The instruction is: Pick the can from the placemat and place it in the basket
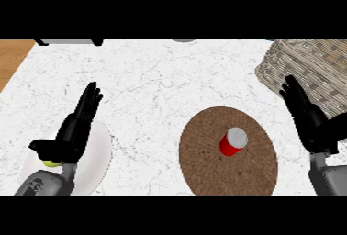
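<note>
Toward the left edge of the surface (156, 78) we are resting our left hand (73, 131) over a white plate (103, 151), its fingers straight and open, holding nothing. A small yellow-green thing (51, 163) is peeking out by the heel of that hand, and we cannot tell what it is. Moving rightward, the round brown placemat (203, 174) is lying near the surface's front edge, right of the middle. The red can (232, 143) is standing on it, close to the mat's middle, with neither hand touching it. Further right, we are holding our right hand (315, 121) open, fingers straight and pointing away from us, apart from the can and just in front of the woven basket (305, 59), which is sitting at the far right corner. Judging from this, we are only beginning: nothing of the task is done yet. The whole sequence is waiting for us: bringing the right hand over to the can, closing the fingers round it, lifting it off the placemat, carrying it toward the far right corner and setting it inside the basket.
</note>
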